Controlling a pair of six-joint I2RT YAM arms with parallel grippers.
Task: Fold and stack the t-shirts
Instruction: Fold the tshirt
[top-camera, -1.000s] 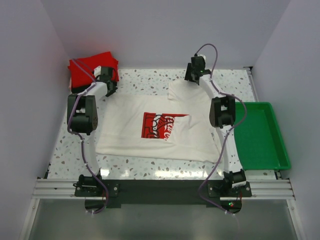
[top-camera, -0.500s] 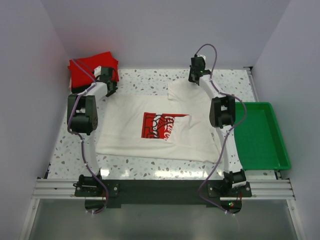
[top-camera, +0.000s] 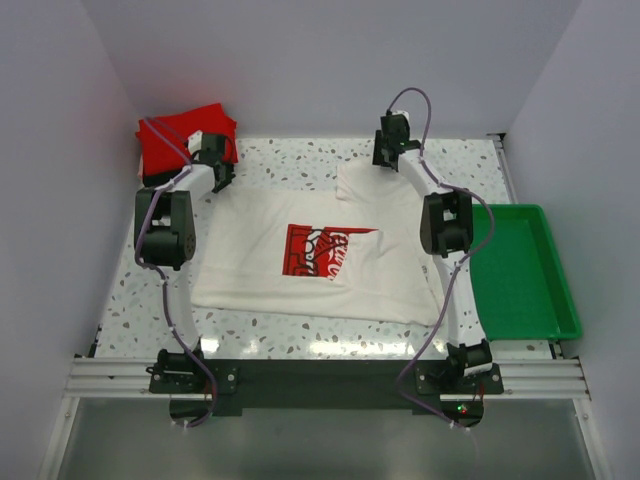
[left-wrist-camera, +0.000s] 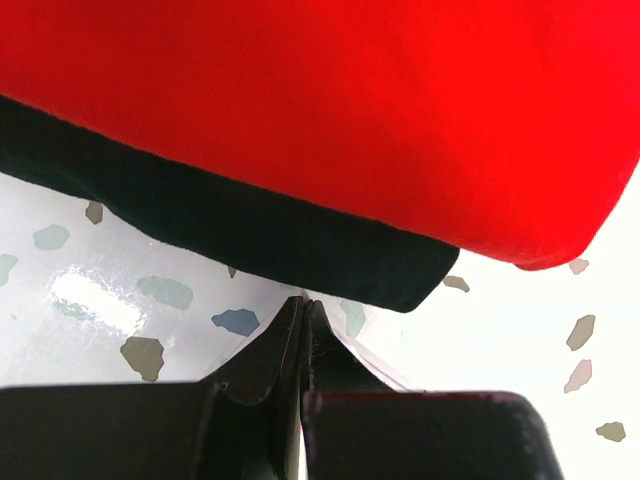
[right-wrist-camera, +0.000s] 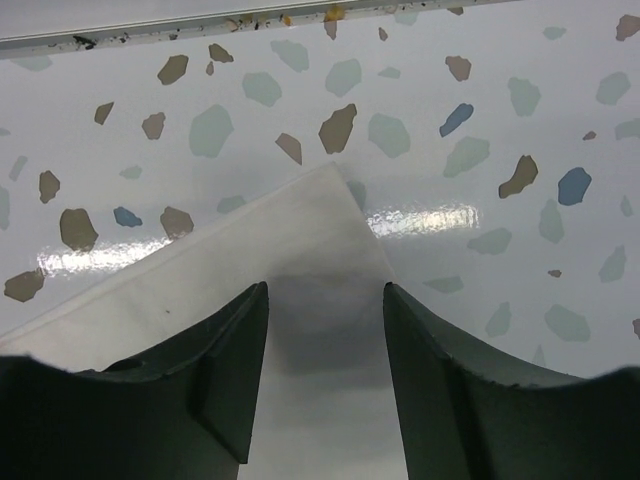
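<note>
We judge 2 shirts done: the red shirt (top-camera: 185, 135) lies folded on the black shirt (left-wrist-camera: 250, 230) in the far left corner. The cream-white shirt (top-camera: 310, 250) lies spread in the middle, not yet folded. The left gripper (left-wrist-camera: 303, 308) is pressed together beside the stack; the right gripper (right-wrist-camera: 325, 300) has its fingers apart over a far shirt corner. The table (top-camera: 300, 160) is speckled and glossy, the walls (top-camera: 300, 60) plain and pale, a green tray (top-camera: 520, 270) at right.

Arms: white links, black joint housings, black bases.
Left arm (top-camera: 165, 228) and right arm (top-camera: 445, 222) each carry a lilac cable (top-camera: 431, 103); left gripper (left-wrist-camera: 303, 302) black, tapered; right gripper (right-wrist-camera: 323, 290) dark green-black, curved inside.
</note>
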